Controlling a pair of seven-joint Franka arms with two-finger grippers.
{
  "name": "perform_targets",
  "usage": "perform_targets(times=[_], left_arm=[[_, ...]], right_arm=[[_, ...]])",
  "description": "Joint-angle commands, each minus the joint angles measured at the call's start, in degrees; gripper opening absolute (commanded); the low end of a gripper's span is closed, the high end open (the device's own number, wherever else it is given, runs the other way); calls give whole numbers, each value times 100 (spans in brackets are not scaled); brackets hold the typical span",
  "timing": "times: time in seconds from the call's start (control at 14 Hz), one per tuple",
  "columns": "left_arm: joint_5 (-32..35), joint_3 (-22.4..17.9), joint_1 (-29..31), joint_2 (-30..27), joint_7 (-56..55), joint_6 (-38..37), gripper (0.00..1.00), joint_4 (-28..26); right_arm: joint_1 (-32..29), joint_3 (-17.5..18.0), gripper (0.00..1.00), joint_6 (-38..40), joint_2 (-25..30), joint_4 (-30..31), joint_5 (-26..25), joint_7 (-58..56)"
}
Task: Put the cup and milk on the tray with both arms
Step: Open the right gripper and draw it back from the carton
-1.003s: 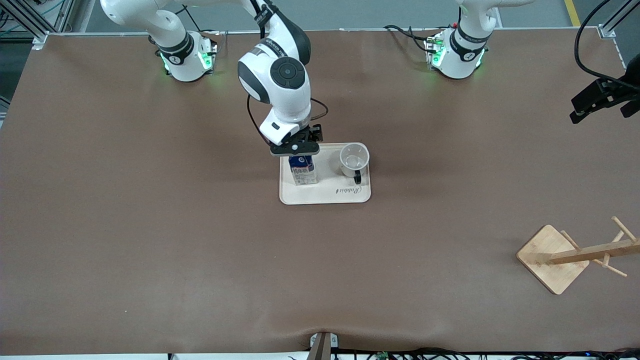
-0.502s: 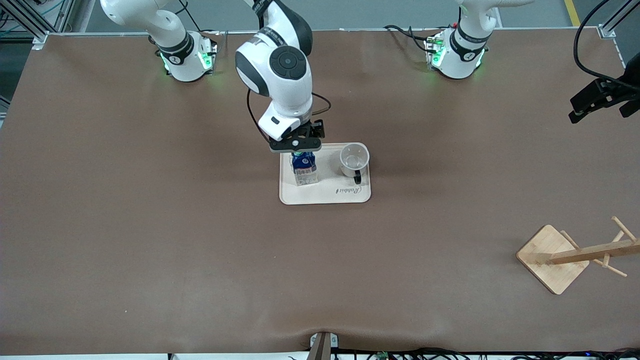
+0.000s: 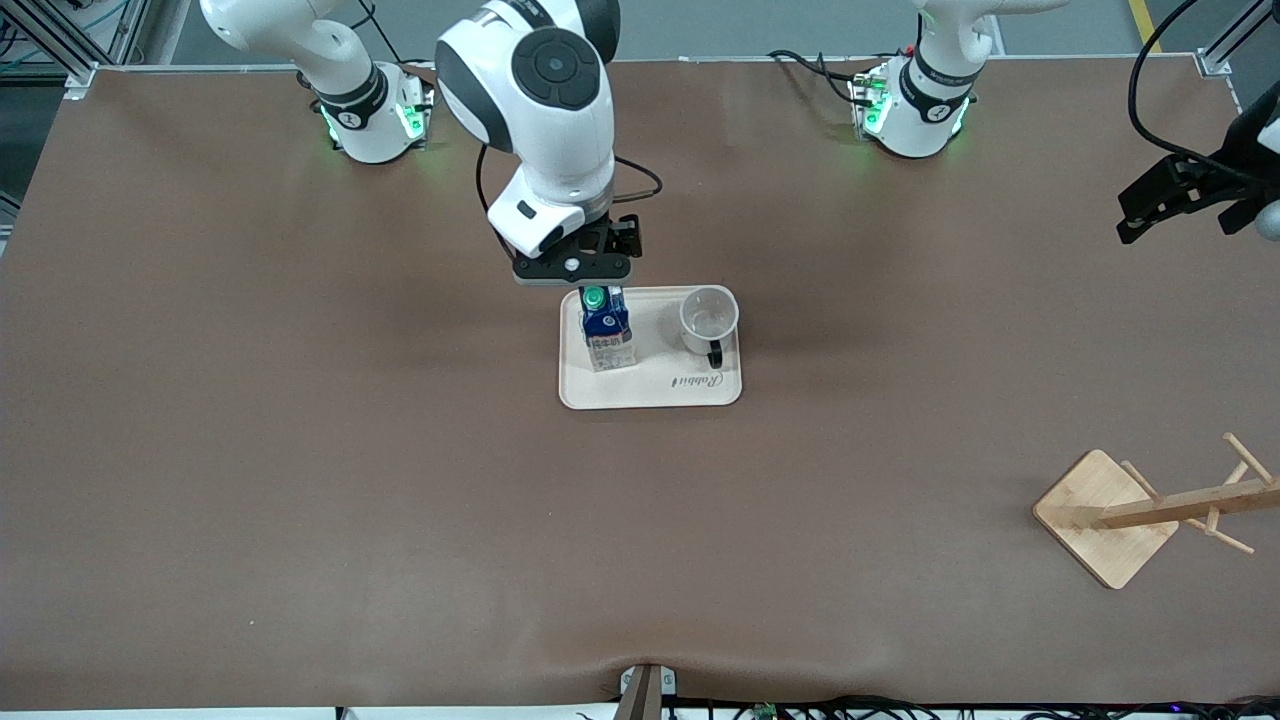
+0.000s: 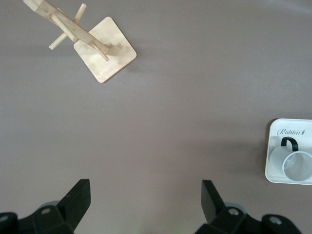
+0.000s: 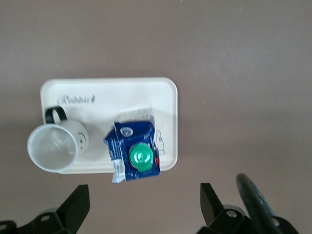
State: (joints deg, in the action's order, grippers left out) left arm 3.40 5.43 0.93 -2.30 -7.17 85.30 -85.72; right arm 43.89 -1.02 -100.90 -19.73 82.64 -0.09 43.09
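Note:
The cream tray [image 3: 650, 392] lies mid-table. The dark-blue milk carton [image 3: 606, 335] with its green cap stands upright on the tray's end toward the right arm. The white cup [image 3: 708, 320] stands upright on the tray's other end, black handle toward the front camera. My right gripper [image 3: 573, 268] is open and empty, up in the air over the tray's edge nearest the robots; its wrist view shows the carton [image 5: 134, 152], cup [image 5: 56, 145] and tray [image 5: 161, 92] below. My left gripper [image 3: 1165, 200] is open and empty, high over the left arm's end of the table; its wrist view shows the cup [image 4: 291, 163].
A wooden mug rack [image 3: 1150, 510] with a square base stands near the front camera at the left arm's end of the table, also seen in the left wrist view [image 4: 92, 44]. A small bracket [image 3: 645, 685] sits at the table's front edge.
My right gripper has let go of the milk carton and risen clear of it, drawing back toward the robots. The carton stays upright on the tray. The left gripper shifted slightly.

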Motion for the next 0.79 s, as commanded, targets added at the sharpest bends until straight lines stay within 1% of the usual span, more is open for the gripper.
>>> perform_targets(times=[0.0,0.14,0.29,0.36,0.43,0.57,0.64,0.72], left_arm=[[-76,29,21,-104,-39,-49,100,-76],[-76,81,21,-113,-48,-49,100,-68],[-24,169,30,-104,-66,-49,100,-59],[-15,169,39,-104,-66,-49,100,-67],[-15,169,39,-95,-66,-49,100,-68],[-15,169,30,-95,-66,-49,100,-68],[-15,169,30,-95,-66,-49,100,-68],[-15,169,30,-86,-66,-40,100,-68]], right_arm=[[-275,32,100,254,4,-372,53,-64],[-425,31,100,237,48,-380,-139,-81],[-801,66,100,272,40,-459,-123,-466],[-873,40,100,377,40,-642,-123,-564],[-934,23,100,543,31,-792,-123,-583],[-1206,31,100,685,40,-890,-149,-600],[-1251,14,100,798,49,-951,-114,-626],[-1469,23,100,939,49,-1117,-18,-783]])
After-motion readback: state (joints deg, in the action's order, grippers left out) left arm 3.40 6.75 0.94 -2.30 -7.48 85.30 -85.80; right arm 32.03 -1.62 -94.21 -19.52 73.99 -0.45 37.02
